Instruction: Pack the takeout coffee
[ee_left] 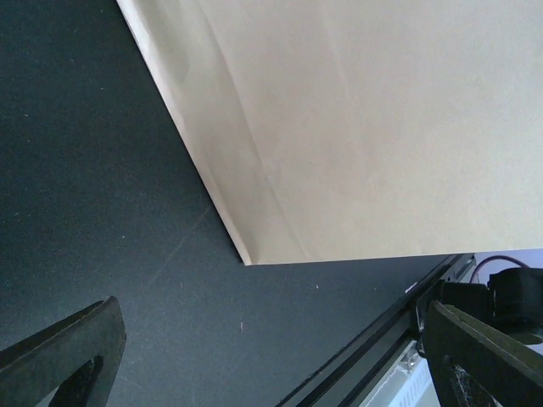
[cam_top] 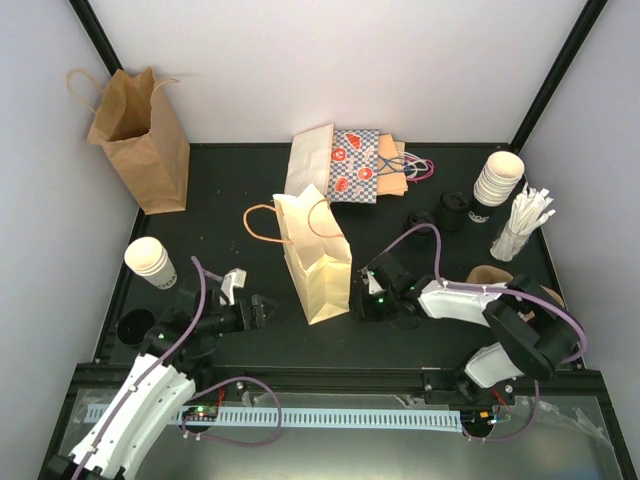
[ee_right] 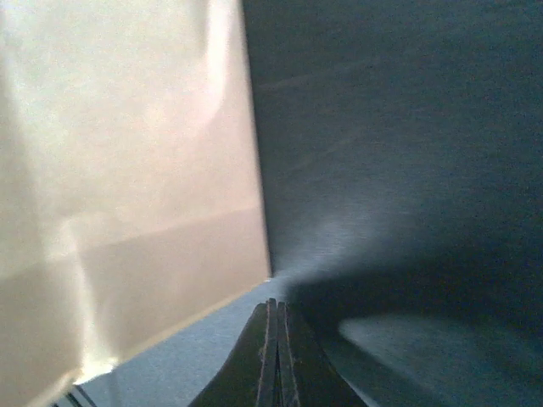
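Small white paper cups stand in two stacks, one at the left [cam_top: 150, 262] and one at the back right [cam_top: 498, 180]. The cream handled paper bag [cam_top: 315, 255] stands upright mid-table. My left gripper [cam_top: 264, 312] is raised above the table just left of the bag, open and empty. In the left wrist view [ee_left: 271, 373] its jaws are wide apart and the bag's wall [ee_left: 382, 127] fills the top. My right gripper [cam_top: 360, 300] is at the bag's right lower side, shut on nothing. The right wrist view [ee_right: 276, 356] shows it next to the bag [ee_right: 127, 195].
A brown paper bag [cam_top: 140, 130] stands at the back left. A patterned bag [cam_top: 355, 165] and a flat white bag [cam_top: 310, 160] lie behind the cream one. White sticks [cam_top: 522, 225], black lids [cam_top: 452, 210] and a black lid [cam_top: 135, 325] sit near the edges.
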`<state>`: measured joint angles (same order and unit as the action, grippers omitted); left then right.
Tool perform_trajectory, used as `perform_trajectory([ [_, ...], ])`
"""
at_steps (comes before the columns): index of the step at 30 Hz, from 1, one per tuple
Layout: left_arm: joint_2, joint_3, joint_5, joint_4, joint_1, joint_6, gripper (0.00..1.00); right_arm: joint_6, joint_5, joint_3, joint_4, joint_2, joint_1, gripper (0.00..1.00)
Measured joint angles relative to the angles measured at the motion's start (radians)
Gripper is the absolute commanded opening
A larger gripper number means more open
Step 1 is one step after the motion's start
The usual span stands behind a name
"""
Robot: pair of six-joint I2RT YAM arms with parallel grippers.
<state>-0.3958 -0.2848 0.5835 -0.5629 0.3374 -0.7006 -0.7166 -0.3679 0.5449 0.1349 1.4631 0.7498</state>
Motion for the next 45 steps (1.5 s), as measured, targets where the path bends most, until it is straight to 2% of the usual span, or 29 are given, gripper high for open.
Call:
perform_trajectory([
  [6, -0.054, 0.006, -0.023, 0.04, 0.055, -0.014, 0.99, -0.02, -0.018, 0.018, -0.032, 0.031, 0.049, 0.01],
  [17, -0.185, 0.029, -0.143, 0.183, 0.25, -0.073, 0.99, -0.051, -0.032, 0.028, -0.089, 0.072, 0.051, 0.01],
  [30, -0.239, 0.029, -0.257, 0.22, 0.274, -0.083, 0.99, -0.131, -0.047, 0.195, -0.204, 0.254, 0.051, 0.01],
  [36, -0.239, 0.029, -0.285, 0.221, 0.274, -0.086, 0.99, -0.094, -0.01, 0.189, -0.14, 0.17, 0.051, 0.02],
  [45, -0.245, -0.016, -0.35, 0.174, 0.274, -0.088, 0.99, -0.01, 0.111, 0.135, 0.044, -0.056, 0.039, 0.04],
])
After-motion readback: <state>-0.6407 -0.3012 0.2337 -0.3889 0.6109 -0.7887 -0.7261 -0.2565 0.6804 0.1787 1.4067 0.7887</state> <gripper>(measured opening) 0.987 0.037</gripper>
